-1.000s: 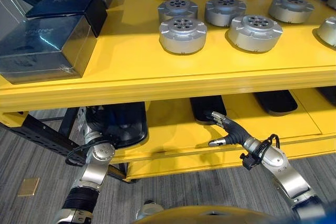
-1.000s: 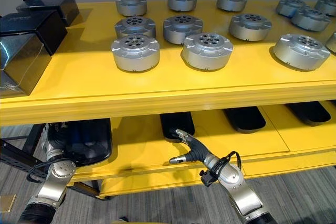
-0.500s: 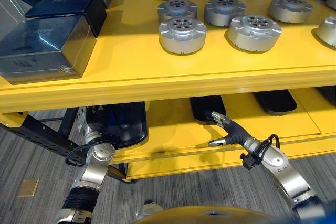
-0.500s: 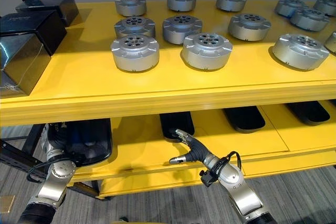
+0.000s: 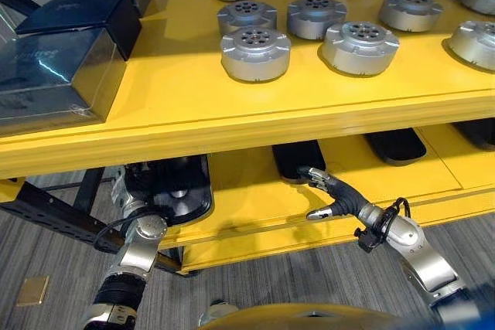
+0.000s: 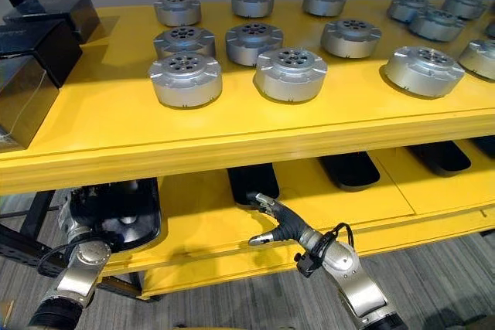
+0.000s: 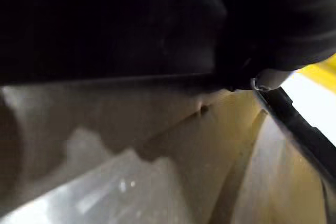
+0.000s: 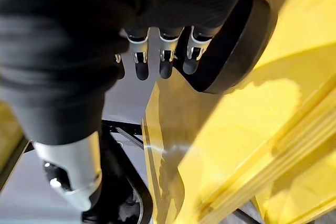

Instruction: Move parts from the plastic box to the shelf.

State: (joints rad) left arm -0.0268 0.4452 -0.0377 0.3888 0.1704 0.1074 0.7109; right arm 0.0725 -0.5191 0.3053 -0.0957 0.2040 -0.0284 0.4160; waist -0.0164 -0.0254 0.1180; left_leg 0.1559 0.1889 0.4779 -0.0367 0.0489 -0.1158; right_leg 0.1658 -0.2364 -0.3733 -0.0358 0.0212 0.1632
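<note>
The parts (image 5: 255, 53) sat on the top shelf (image 5: 186, 106), looking heavy, rigid and slick, best gripped round the rim; the right hand (image 5: 331, 195) hung slack-fingered below, the left's fingers unreadable.

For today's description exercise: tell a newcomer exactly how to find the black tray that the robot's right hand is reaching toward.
Start at the yellow shelf whose upper level carries silver round parts. Drop to its lower level, where several black trays lie in a row. The black tray you want sits just beyond the right hand, right of the larger, deeper black plastic box.
</note>
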